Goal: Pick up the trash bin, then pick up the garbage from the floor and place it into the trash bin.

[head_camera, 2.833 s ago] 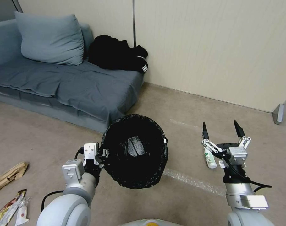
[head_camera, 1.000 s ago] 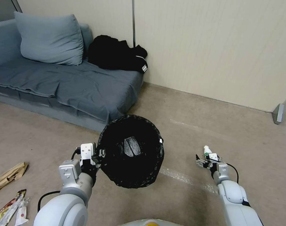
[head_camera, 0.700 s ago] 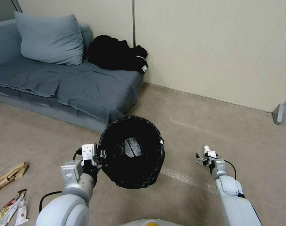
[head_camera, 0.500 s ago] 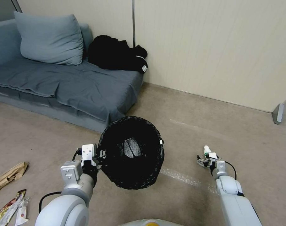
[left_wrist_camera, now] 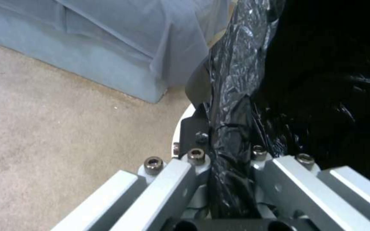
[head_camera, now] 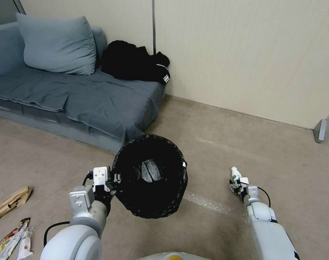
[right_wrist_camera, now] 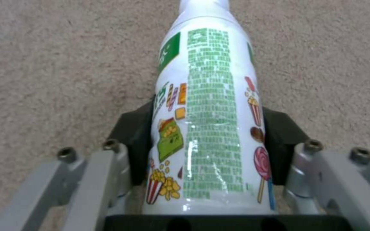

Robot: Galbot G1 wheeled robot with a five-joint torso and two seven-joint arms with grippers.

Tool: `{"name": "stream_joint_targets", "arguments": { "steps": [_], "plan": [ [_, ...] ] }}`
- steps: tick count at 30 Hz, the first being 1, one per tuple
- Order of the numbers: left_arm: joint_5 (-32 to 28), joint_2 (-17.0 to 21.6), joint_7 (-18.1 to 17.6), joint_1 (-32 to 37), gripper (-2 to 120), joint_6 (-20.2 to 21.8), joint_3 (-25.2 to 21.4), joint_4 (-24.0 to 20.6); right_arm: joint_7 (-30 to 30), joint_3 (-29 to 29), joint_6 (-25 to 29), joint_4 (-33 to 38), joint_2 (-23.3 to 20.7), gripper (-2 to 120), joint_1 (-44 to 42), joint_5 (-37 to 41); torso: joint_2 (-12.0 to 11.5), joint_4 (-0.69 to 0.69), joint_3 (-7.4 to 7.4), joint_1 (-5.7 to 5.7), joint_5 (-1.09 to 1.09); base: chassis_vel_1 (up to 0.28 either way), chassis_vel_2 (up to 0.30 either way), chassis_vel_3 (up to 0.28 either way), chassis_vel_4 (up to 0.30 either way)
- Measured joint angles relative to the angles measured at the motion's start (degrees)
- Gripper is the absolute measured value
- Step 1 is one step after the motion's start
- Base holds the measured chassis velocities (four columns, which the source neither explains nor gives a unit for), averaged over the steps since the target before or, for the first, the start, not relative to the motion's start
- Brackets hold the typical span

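The left gripper (head_camera: pixel 112 179) is holding the trash bin (head_camera: pixel 150 175) up off the floor (head_camera: pixel 215 144) by its rim, near the front corner of the sofa (head_camera: pixel 81 97); in the left wrist view its fingers (left_wrist_camera: pixel 193 128) are pinching the black bag liner (left_wrist_camera: pixel 236 96) where it is folding over the white plastic edge. So the first part of the task is looking done. The right gripper (head_camera: pixel 236 183) is reaching down at floor level on the robot's right side, well apart from the bin, and its pads (right_wrist_camera: pixel 131 141) are pressing on both sides of a white bottle (right_wrist_camera: pixel 208 112) with a green printed label, so the grasp on this piece of garbage appears made, though whether it is lifting yet cannot be told. It is yet to go into the bin. More litter is lying on the floor at the far left: a brown paper bag (head_camera: pixel 11 202) and some snack wrappers (head_camera: pixel 12 240), all waiting for collection.
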Motion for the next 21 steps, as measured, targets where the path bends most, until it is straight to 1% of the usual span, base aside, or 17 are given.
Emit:
{"name": "stream_joint_targets", "arguments": {
  "steps": [1, 5, 6, 7, 8, 10, 11, 12, 14, 15, 17, 18, 20, 21],
  "plan": [
    [0.0, 0.0, 0.0, -0.1, 1, 0.0, 0.0, 0.2, 0.0, -0.2, -0.1, 0.8, 0.1, 43, -0.4, 0.4, 0.0, 0.00, 0.00, 0.00, -0.01, 0.000, 0.000, 0.000, 0.000],
    [0.2, 0.0, 0.0, -0.2, 1, 0.0, 0.2, 0.5, 0.1, -0.5, -0.4, 2.3, 0.1, 39, -1.0, 1.2, 0.0, 0.00, 0.00, 0.00, -0.02, 0.000, 0.000, 0.000, 0.000],
    [0.3, 0.1, 0.0, -0.3, 1, 0.0, 0.4, 0.7, 0.1, -0.6, -0.6, 3.2, 0.2, 34, -1.5, 1.6, 0.0, 0.00, 0.00, 0.00, -0.01, 0.000, 0.000, 0.000, 0.000],
    [0.3, 0.1, 0.0, -0.4, 1, 0.0, 0.5, 0.7, 0.2, -0.6, -0.7, 3.7, 0.1, 31, -1.7, 1.9, 0.0, 0.00, 0.00, 0.00, -0.02, 0.000, 0.000, 0.000, 0.000],
    [0.3, 0.1, 0.0, -0.4, 1, 0.0, 0.5, 0.7, 0.2, -0.6, -0.7, 3.7, 0.1, 31, -1.7, 1.9, 0.0, 0.00, 0.00, 0.00, -0.02, 0.000, 0.000, 0.000, 0.000],
    [0.3, 0.2, 0.0, -0.4, 1, 0.0, 0.6, 0.8, 0.3, -0.6, -0.8, 4.4, 0.1, 25, -2.2, 2.1, 0.0, 0.00, 0.00, 0.00, -0.01, 0.000, 0.000, 0.000, 0.000],
    [0.3, 0.2, 0.0, -0.4, 1, 0.0, 0.6, 0.8, 0.3, -0.6, -0.8, 4.4, 0.1, 25, -2.2, 2.1, 0.0, 0.00, 0.00, 0.00, -0.01, 0.000, 0.000, 0.000, 0.000],
    [0.3, 0.3, 0.1, -0.4, 1, 0.0, 0.6, 0.8, 0.4, -0.6, -0.8, 4.9, 0.0, 22, -2.4, 2.2, 0.0, 0.00, 0.00, 0.00, -0.01, 0.000, 0.000, 0.000, 0.000],
    [0.3, 0.4, 0.1, -0.4, 1, 0.0, 0.6, 0.8, 0.7, -0.8, -0.8, 7.1, 0.0, 22, -3.4, 3.0, 0.0, 0.00, 0.00, 0.00, -0.01, 0.000, 0.000, 0.000, 0.000],
    [0.3, 0.4, 0.1, -0.4, 1, 0.0, 0.6, 0.8, 0.7, -0.8, -0.8, 7.1, 0.0, 22, -3.4, 3.0, 0.0, 0.00, 0.00, 0.00, -0.01, 0.000, 0.000, 0.000, 0.000],
    [0.2, 0.5, 0.1, -0.5, 1, -0.1, 0.6, 0.9, 1.1, -1.5, -0.5, 11.9, -0.2, 22, -5.3, 4.9, 0.0, 0.00, 0.00, 0.00, -0.01, 0.000, 0.000, 0.000, 0.000],
    [0.2, 0.5, 0.1, -0.5, 1, -0.1, 0.6, 0.9, 1.1, -1.5, -0.5, 11.9, -0.2, 22, -5.3, 4.9, 0.0, 0.00, 0.00, 0.00, -0.01, 0.000, 0.000, 0.000, 0.000],
    [0.0, 0.8, 0.1, -0.5, 1, 0.0, 0.9, 1.1, 1.1, -3.2, 1.8, 20.8, -0.3, 22, -8.3, 8.5, 0.0, -0.01, 0.00, 0.00, -0.01, 0.000, 0.000, 0.000, 0.000],
    [0.0, 0.8, 0.1, -0.5, 1, 0.0, 0.9, 1.1, 1.1, -3.2, 1.8, 20.8, -0.3, 22, -8.3, 8.5, 0.0, -0.01, 0.00, 0.00, -0.01, 0.000, 0.000, 0.000, 0.000]
  ]
}}
